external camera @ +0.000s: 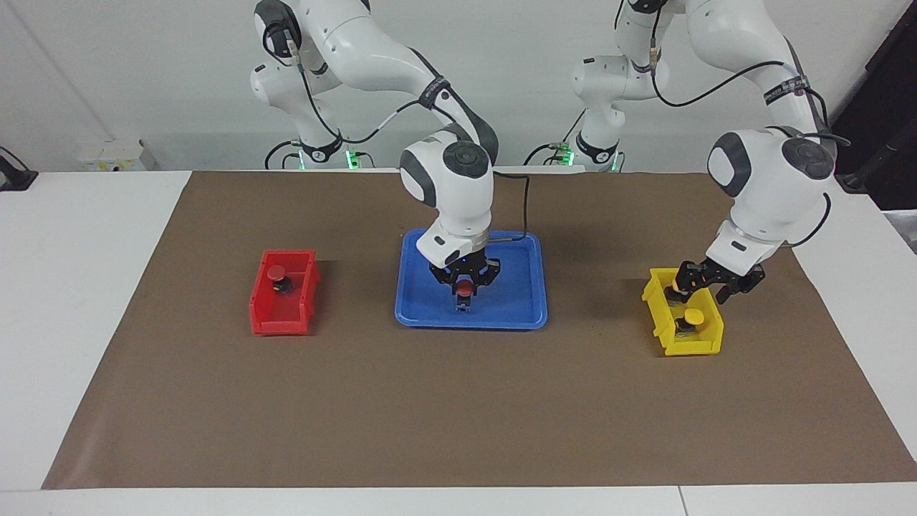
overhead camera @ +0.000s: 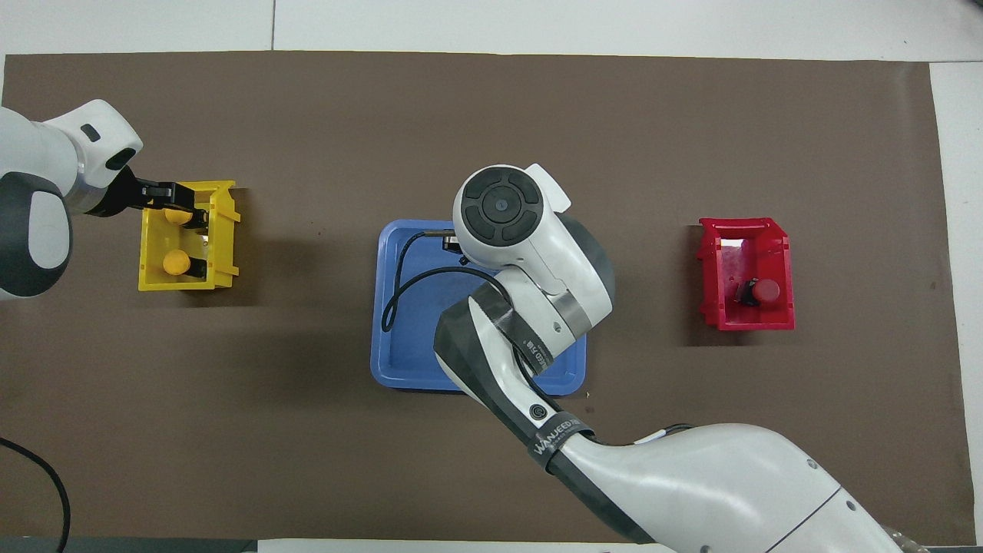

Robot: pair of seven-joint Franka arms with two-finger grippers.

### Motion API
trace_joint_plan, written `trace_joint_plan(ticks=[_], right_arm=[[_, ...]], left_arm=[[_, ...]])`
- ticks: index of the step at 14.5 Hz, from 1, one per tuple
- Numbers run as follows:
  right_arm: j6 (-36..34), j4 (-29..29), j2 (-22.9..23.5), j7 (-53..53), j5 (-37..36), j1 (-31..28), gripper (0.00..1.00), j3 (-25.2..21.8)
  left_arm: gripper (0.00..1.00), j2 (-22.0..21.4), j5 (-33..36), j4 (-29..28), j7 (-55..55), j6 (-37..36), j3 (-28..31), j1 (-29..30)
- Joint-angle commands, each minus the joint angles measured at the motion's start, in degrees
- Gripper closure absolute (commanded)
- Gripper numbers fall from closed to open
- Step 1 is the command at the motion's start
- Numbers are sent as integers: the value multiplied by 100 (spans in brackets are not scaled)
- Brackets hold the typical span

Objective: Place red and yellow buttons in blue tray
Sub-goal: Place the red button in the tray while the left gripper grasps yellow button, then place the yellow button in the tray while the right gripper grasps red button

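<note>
The blue tray (external camera: 526, 304) lies mid-table; it also shows in the overhead view (overhead camera: 399, 353). My right gripper (external camera: 466, 292) is low over the tray, shut on a red button (external camera: 466, 287); in the overhead view its own wrist hides it. A second red button (external camera: 276, 273) (overhead camera: 766, 290) sits in the red bin (external camera: 283, 319) (overhead camera: 745, 230). My left gripper (external camera: 698, 287) (overhead camera: 180, 201) hangs open over the yellow bin (external camera: 698, 344) (overhead camera: 150, 253). Two yellow buttons (overhead camera: 177, 263) (overhead camera: 178, 216) sit in that bin; one shows in the facing view (external camera: 692, 317).
A brown mat (external camera: 458, 416) covers most of the white table. The red bin stands toward the right arm's end, the yellow bin toward the left arm's end, the tray between them. A black cable (overhead camera: 395, 292) from the right wrist hangs over the tray.
</note>
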Motion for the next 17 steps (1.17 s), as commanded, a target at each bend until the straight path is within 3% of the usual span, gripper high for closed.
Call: trace_joint_plan(ticks=[1,3,5,7,10,11,12,13,15,17], right_arm=[[273,-423,-191,99,-64,-13,70,3],[378,-511,-200,99,-64,-13,63,3],[379,-503,-217,90,-64,-30,36,3],[221,-258,-209,73,-73,-109,22,-6],[-515,121,-400,-661,-91,-512,21,-6],[-674,52,-645,-1440,-56,-783,21,-6],[-815,-88,-883,-2074,-12,-1091,21,-6],[-999,-281,-1164,-2699,6,-1381,21,-6],[-1186,-833,-1674,-3912,67,-1856,21,-6],[-1090,-1458,-2053,-4984,111,-2322,21,3]], left_arm=[[25,167,26,-40,-151,297,-15,47],[25,202,26,-101,-151,359,-15,91],[27,202,18,-197,-178,420,-15,100],[27,194,18,-390,-423,674,-15,100],[30,185,18,-532,-442,807,-15,91],[54,185,18,-532,-450,790,-15,91],[92,193,18,-514,-424,772,-15,100],[99,194,26,-488,-407,772,-15,109],[99,237,26,-252,-424,659,-15,118],[99,316,26,335,-433,56,-6,74]])
